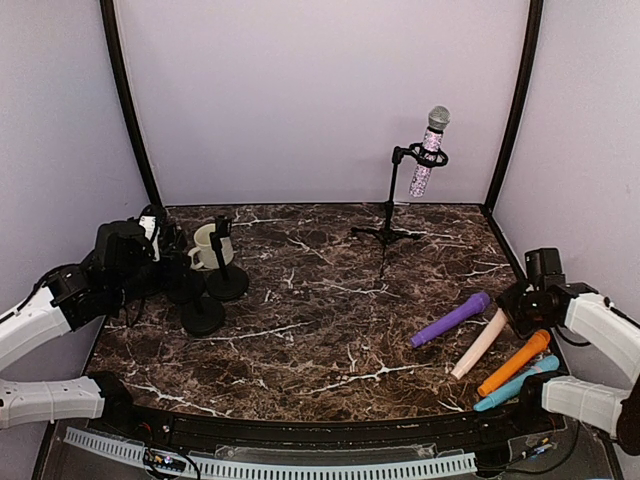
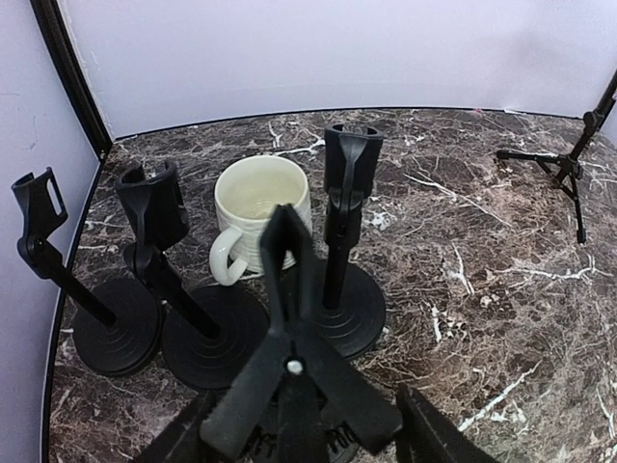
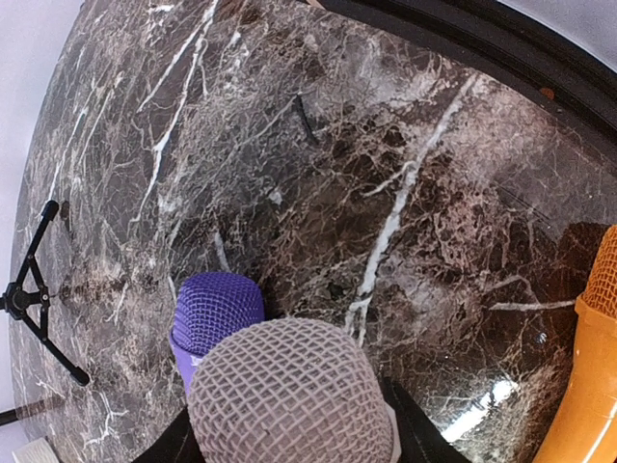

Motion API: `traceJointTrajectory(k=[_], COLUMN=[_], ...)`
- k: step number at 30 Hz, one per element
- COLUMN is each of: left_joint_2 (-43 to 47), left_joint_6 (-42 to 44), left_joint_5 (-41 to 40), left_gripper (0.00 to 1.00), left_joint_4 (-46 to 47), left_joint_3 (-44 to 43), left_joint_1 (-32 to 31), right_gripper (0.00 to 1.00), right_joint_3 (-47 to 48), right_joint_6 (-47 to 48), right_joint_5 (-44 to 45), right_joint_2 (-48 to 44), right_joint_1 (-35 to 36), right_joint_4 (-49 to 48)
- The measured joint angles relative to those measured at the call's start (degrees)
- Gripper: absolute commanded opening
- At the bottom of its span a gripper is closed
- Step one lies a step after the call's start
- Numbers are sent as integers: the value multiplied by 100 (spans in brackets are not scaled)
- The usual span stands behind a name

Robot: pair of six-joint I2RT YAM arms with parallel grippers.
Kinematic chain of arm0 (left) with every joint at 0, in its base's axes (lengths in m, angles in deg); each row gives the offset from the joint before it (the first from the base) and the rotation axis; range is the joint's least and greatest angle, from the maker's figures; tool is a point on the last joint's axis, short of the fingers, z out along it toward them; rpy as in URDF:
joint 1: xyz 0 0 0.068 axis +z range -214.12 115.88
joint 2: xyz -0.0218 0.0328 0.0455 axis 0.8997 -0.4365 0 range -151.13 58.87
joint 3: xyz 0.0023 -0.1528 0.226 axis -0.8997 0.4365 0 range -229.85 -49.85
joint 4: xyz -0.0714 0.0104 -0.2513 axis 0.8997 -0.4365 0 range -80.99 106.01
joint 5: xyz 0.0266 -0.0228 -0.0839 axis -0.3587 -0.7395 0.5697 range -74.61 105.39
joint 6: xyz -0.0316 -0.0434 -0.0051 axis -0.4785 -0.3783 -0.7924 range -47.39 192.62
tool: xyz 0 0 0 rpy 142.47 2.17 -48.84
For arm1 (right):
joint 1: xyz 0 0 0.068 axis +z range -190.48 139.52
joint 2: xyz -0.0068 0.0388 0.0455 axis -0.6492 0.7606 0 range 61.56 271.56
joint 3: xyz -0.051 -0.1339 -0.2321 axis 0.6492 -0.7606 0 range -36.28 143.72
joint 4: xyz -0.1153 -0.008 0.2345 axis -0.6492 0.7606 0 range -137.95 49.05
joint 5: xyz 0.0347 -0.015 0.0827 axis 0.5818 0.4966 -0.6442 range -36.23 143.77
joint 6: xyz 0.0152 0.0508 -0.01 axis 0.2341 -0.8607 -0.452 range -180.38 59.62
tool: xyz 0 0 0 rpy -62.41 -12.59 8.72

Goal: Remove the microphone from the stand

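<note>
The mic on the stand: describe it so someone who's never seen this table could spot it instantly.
Just right of centre near the back edge of the marble table rises a black tripod stand. The mic is clipped tilted at its top. It alone is sparkly pink with a silver head; the purple mic and orange mic lie flat.

Marble table [image 1: 320,330] holds stands [image 1: 203,318], mug [image 1: 205,247], tripod [image 1: 388,234], microphones [image 1: 450,319] (lying flat).
</note>
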Motion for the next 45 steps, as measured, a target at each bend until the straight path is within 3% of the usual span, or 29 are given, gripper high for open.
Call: traceJointTrajectory(k=[4, 10, 15, 27, 38, 42, 45], left_joint_2=[0, 39, 87, 310, -699, -1241, -1687], left_joint_6=[48, 238, 326, 546, 898, 918, 876], left_joint_5=[160, 348, 374, 374, 1126, 1711, 2304], left_gripper=[74, 76, 77, 81, 81, 81, 81], left_joint_4=[-74, -138, -136, -116, 74, 254, 461], left_joint_3=[-70, -151, -153, -256, -1519, -1847, -2170], left_joint_1=[0, 2, 2, 2, 2, 90, 332], right_gripper=[61, 89, 98, 96, 91, 89, 84], right_joint_3=[-111, -157, -157, -120, 1228, 1460, 1674], right_joint_6=[-87, -127, -186, 79, 1613, 2135, 2516], right_joint_5=[125, 352, 472, 527, -966, -1394, -1412], right_joint_2=[-52, -203, -295, -841, -636, -398, -76], right_joint_1=[-11, -177, -192, -199, -144, 466, 1327], right_joint_4=[-31, -33, -20, 87, -737, -1233, -1576])
